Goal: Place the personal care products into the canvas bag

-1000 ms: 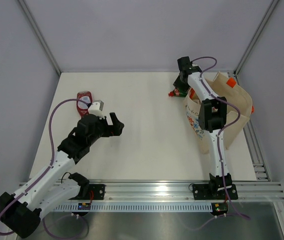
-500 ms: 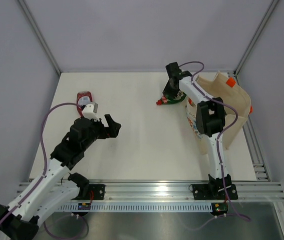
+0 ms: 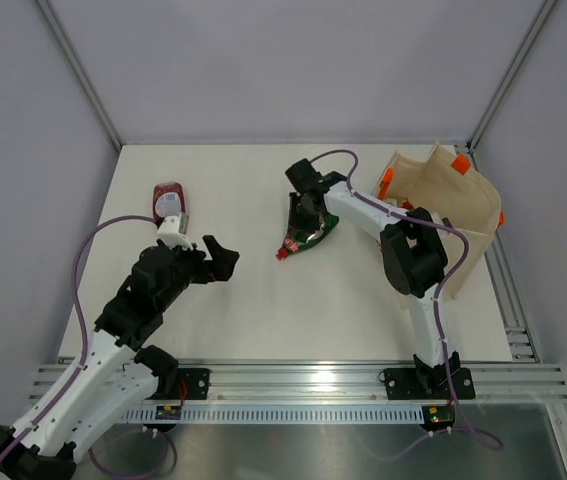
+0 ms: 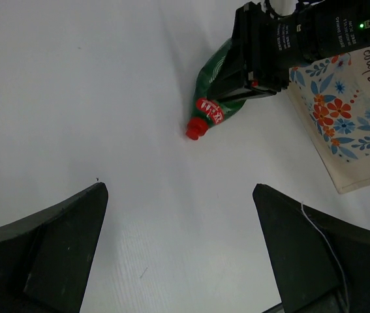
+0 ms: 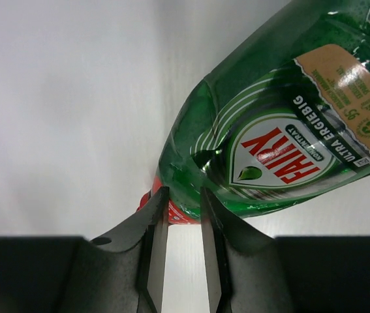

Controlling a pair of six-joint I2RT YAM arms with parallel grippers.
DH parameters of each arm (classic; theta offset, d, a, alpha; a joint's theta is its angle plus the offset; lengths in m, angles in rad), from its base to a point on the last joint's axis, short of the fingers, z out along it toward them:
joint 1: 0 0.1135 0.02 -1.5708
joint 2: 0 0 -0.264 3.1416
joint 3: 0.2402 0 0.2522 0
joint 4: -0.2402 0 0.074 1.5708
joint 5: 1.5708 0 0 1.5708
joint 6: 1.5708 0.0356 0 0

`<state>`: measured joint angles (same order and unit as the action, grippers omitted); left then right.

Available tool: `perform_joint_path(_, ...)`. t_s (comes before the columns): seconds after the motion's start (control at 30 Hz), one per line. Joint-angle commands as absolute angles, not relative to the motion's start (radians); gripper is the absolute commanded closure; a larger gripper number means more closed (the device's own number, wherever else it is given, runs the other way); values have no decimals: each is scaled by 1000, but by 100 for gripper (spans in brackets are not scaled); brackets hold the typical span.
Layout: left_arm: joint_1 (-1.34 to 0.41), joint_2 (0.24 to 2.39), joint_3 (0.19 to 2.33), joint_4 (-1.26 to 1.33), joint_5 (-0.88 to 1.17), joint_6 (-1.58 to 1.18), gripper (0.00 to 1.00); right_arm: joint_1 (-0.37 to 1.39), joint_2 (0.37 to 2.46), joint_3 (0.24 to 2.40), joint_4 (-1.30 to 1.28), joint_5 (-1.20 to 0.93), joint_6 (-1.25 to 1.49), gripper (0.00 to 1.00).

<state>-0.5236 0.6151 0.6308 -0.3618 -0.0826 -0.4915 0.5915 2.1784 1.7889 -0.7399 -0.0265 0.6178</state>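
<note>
The green translucent plastic bottle (image 5: 269, 130) with the red cap lies on its side on the white matte surface (image 3: 253, 320), directly ahead of the right pincer (image 5: 183, 193). This pincer's fingers are almost pressed together, tips at the bottle's shoulder, nothing between them. The left pincer (image 4: 179, 190) is spread wide and empty. The bottle is probably light, its glossy rounded walls slippery and flexible, so grip across the body. The soft beige canvas bag (image 3: 453, 195) stands well apart, to the right pincer's right.

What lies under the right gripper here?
A green bottle with a red cap, lying on its side. The right gripper hides part of its body; whether it grips is unclear.
</note>
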Motion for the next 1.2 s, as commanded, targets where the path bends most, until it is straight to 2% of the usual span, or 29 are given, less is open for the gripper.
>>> perform_joint_path(0.0,-523,601,566,-249,-20,-511,1,655,2178,1691,-835,-123,555,68)
perform_joint_path(0.1,-523,614,516,-157,58,-523,1,660,2114,1713,-812,-112,511,68)
perform_joint_path(0.2,-523,662,488,-63,136,-531,1,658,2031,1787,-795,-13,419,61)
perform_joint_path(0.23,-523,681,489,-33,153,-528,1,654,1979,1805,-781,12,375,52)
perform_joint_path(0.3,-523,734,502,-6,190,-526,1,644,1927,1810,-726,95,336,45)
perform_joint_path(0.33,-523,755,506,-5,199,-522,1,634,1883,1816,-713,136,295,38)
perform_joint_path(0.5,-525,940,586,40,250,-480,1,594,1764,1839,-649,144,135,24)
perform_joint_path(0.53,-526,1031,632,37,259,-471,1,594,1719,1841,-640,68,-12,21)
perform_joint_path(0.57,-529,1082,661,32,258,-466,1,585,1695,1847,-655,-4,-122,1)
perform_joint_path(0.6,-538,1135,692,14,256,-445,1,577,1665,1823,-638,-50,-193,0)
perform_joint_path(0.63,-545,1185,768,2,253,-428,1,559,1607,1816,-643,-206,-237,0)
perform_joint_path(0.77,-583,1502,992,-138,239,-347,1,442,1508,1844,-750,-553,-283,1)
perform_joint_path(1.0,-594,1880,1318,-323,268,-239,1,318,1356,1731,-755,-730,-328,1)
perform_joint_path(1.17,-594,2006,1440,-406,183,-210,1,261,1246,1649,-726,-793,-295,0)
